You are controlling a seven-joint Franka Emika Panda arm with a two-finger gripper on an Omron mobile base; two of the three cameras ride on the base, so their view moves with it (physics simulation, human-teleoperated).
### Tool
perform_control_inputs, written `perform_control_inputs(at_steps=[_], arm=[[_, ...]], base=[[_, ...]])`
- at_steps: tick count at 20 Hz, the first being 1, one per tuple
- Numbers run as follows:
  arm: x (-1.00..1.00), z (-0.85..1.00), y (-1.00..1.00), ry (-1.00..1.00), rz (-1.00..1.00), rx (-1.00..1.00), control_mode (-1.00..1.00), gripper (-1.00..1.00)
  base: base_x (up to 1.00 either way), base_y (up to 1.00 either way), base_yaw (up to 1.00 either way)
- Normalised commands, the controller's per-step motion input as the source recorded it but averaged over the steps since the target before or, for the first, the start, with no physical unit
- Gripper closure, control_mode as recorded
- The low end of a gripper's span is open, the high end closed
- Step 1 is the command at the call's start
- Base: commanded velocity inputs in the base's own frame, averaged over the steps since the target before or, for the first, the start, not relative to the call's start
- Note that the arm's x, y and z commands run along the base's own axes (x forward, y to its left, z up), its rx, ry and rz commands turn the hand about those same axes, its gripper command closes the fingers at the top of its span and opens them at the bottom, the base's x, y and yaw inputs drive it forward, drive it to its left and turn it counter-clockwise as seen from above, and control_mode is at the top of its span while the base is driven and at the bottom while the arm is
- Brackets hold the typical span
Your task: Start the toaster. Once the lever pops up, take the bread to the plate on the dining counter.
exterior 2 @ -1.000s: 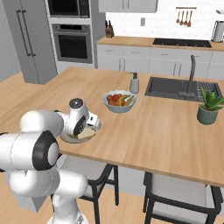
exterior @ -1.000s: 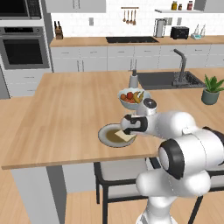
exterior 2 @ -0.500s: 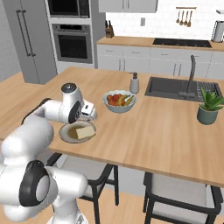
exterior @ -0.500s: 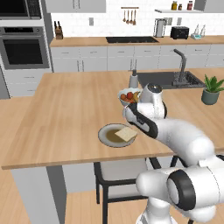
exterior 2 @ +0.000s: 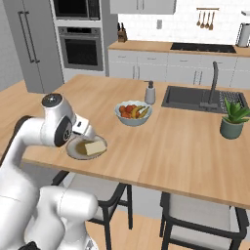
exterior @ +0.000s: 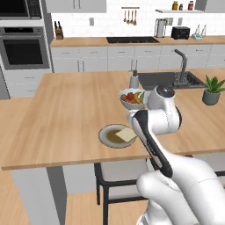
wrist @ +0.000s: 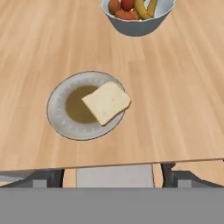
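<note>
The bread (wrist: 106, 103), a light tan slice, lies flat on the grey-rimmed plate (wrist: 54, 107), its corner over the right rim. The plate (exterior: 103, 134) sits near the front edge of the light-wood dining counter (exterior: 66, 110), with the bread (exterior: 127, 134) on its right half. My gripper (exterior 2: 89, 133) hangs open well above the counter's front edge, holding nothing. The black toaster (exterior: 180, 32) stands far off on the back wall counter.
A white fruit bowl (exterior: 132, 99) stands just behind the plate. A soap dispenser (exterior: 134, 80), the inset sink (exterior: 169, 80) and a potted plant (exterior: 212, 91) sit further right. Dark-framed chairs (exterior 2: 195, 215) stand under the counter's front edge.
The hand has lifted off the plate and drawn back toward the counter's front edge, jaws still wide. The bread has stayed on the plate.
</note>
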Motion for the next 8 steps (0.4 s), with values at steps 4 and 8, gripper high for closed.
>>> perform_control_inputs(at_steps=[4,8], arm=[[-1.00,0.11,0.00,-0.32,0.00,-0.06,-1.00,-1.00],[-1.00,0.17,0.00,-0.34,0.00,-0.04,-1.00,-1.00]], base=[[0.00,0.00,0.00],[0.00,0.00,0.00]])
